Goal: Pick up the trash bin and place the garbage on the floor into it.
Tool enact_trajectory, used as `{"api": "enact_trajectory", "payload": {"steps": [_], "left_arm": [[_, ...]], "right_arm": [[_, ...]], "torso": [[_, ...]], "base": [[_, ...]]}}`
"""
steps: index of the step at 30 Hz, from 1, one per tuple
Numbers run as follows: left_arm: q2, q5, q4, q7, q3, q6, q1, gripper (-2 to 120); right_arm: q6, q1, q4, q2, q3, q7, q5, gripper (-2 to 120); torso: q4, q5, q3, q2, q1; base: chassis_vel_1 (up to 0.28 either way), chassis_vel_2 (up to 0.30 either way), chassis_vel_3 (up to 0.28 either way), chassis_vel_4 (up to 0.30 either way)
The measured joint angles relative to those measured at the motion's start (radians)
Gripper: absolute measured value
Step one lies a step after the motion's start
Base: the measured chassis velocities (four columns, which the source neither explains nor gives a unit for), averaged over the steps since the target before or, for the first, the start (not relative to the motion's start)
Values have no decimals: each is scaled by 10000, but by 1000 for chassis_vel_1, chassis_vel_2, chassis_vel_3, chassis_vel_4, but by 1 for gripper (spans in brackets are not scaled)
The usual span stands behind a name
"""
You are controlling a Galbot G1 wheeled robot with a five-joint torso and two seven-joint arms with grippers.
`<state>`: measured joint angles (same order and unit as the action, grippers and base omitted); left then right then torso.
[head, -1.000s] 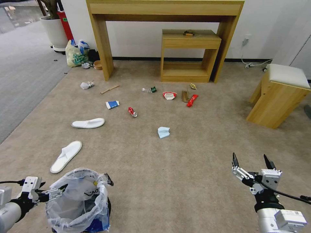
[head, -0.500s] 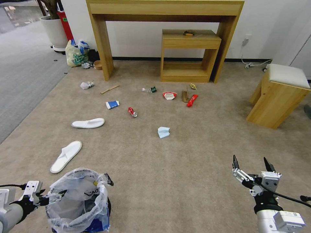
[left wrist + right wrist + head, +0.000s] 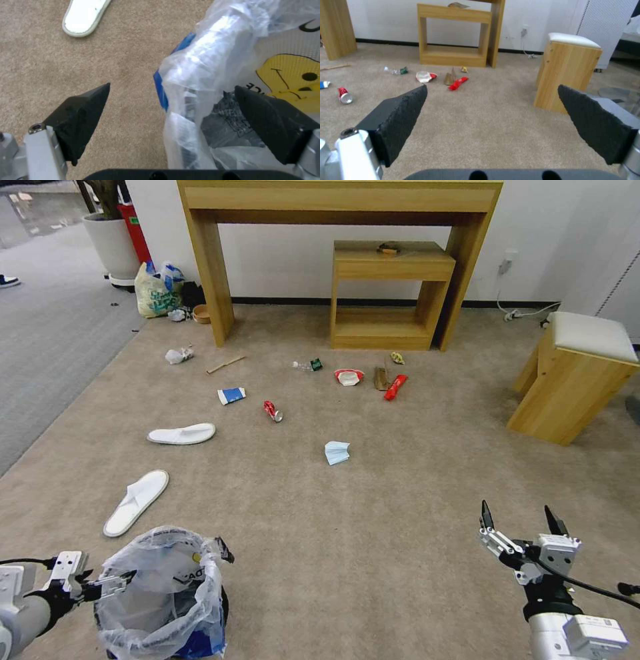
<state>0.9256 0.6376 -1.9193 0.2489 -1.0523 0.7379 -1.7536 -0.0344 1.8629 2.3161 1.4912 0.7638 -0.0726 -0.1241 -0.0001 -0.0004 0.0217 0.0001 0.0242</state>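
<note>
Head view: the small round black trash bin lined with crinkly translucent plastic [image 3: 163, 593] stands on the beige short-pile carpet floor [image 3: 373, 500], the left gripper [image 3: 123, 578] at its rim. White slippers [image 3: 137, 500], a pale-blue face mask [image 3: 337, 452] and a crushed red can [image 3: 273, 411] lie farther off. The right gripper [image 3: 519, 517] hovers spread, holding nothing.

Left wrist view: fingers [image 3: 83, 115] open, straddling the bagged rim; closing should catch the hard rim, not just the film.

Right wrist view: fingers [image 3: 400, 117] wide apart.
</note>
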Motion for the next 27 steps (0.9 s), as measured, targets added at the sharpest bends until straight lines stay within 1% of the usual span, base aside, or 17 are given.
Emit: {"api": "enact_trajectory", "payload": {"steps": [1,4,7,8,9,11,12,20,22,23,24,25,27], "left_arm": [[0,0,0,0,0,0,0,97],[-3,-11,64,0,25,-5,36,85],[-3,-23,64,60,55,-8,37,85],[-2,-40,63,93,73,-9,37,88],[-2,-40,63,93,73,-9,37,88],[2,-149,70,250,104,-12,41,97],[2,-209,88,329,107,-14,45,98],[5,-501,218,580,112,-20,26,99],[19,-558,229,614,114,-22,16,98],[35,-621,234,636,129,-23,3,95],[51,-669,236,645,145,-23,0,89],[51,-669,236,645,145,-23,0,89],[71,-711,238,651,176,-24,2,79]], "right_arm": [[0,0,0,0,0,0,0,100],[-1,-20,-4,8,3,-31,-11,100],[-2,-26,-12,21,4,-50,-13,100],[-5,-27,-16,27,4,-62,-13,100],[-5,-27,-16,27,4,-62,-13,100],[-29,-28,-20,35,5,-97,-13,100],[-35,-26,-20,35,12,-116,-13,100],[-85,-24,-20,44,33,-199,-24,100],[-94,-26,-24,57,32,-205,-24,100],[-101,-29,-27,69,25,-214,-24,100],[-105,-35,-29,77,19,-222,-25,100],[-105,-35,-29,77,19,-222,-25,100],[-110,-44,-30,86,12,-229,-25,100]], "torso": [[0,0,0,0,0],[0,0,0,0,0],[0,0,0,0,0],[0,0,0,0,0],[0,0,0,0,0],[0,0,0,0,-1],[0,0,0,0,0],[0,0,0,0,0],[0,0,0,0,0],[0,0,0,0,-1],[0,0,0,0,-1],[0,0,0,0,-1],[0,0,0,0,0]], "base": [[0,0,0,0],[0,0,0,0],[0,0,0,0],[0,0,0,0],[0,0,0,0],[0,0,0,0],[0,0,0,0],[0,0,0,0],[0,0,0,0],[0,0,0,0],[0,0,0,0],[0,0,0,0],[0,0,0,0]]}}
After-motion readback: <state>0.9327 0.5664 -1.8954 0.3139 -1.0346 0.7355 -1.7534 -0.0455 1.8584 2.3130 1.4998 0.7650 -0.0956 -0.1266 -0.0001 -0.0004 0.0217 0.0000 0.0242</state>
